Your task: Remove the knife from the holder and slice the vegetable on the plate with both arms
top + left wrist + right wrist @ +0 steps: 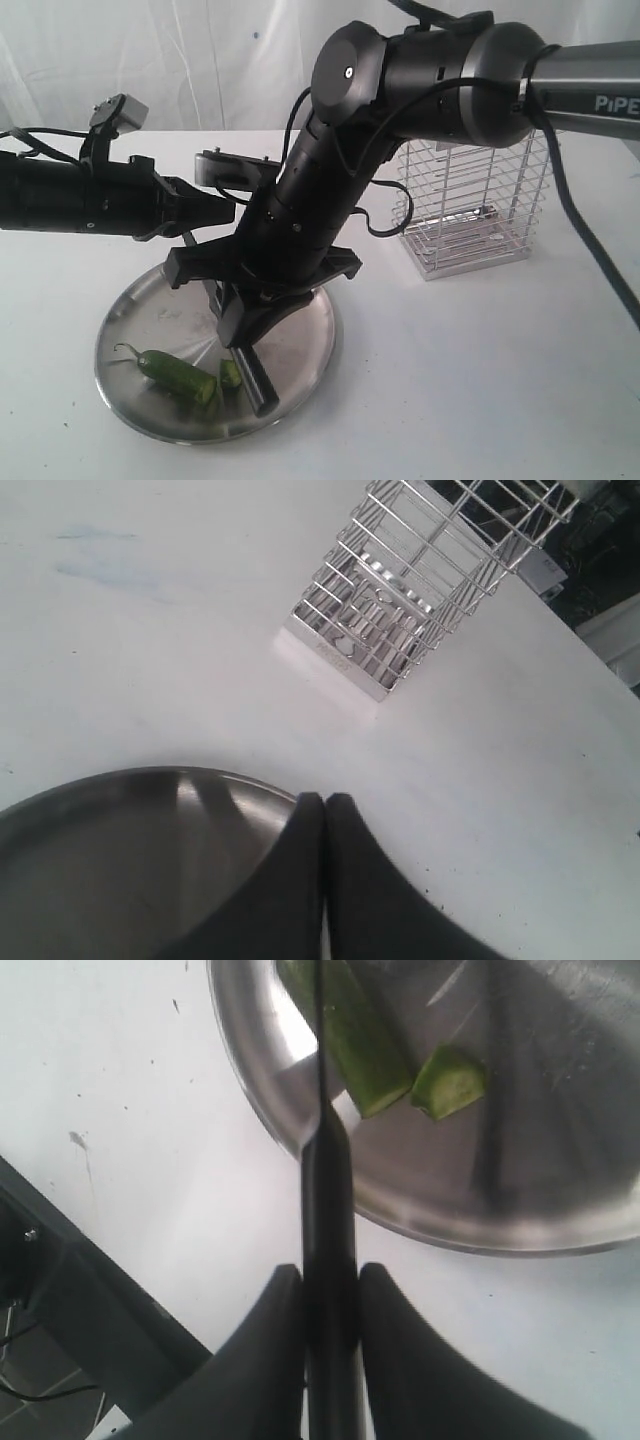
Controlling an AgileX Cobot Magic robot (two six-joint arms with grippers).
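Note:
The steel plate point(300, 345) point(120, 850) point(540, 1160) lies at the front left of the table. On it rests the green chili point(172, 370) point(365, 1050) with a cut-off slice point(230, 373) point(450, 1080) beside its cut end. My right gripper point(240, 335) point(330, 1275) reaches across over the plate, shut on the handle of the black knife point(258, 382) point(328, 1190). The blade points up and away, edge-on in the right wrist view. My left gripper point(225, 210) point(325, 802) hovers above the plate's back rim, shut and holding nothing. The wire holder point(470, 205) point(400, 590) stands to the right.
The right arm's dark body point(300, 220) crosses the middle and hides part of the plate. White table surface point(480, 380) stretches to the right of the plate. A dark frame point(80, 1330) shows past the table edge in the right wrist view.

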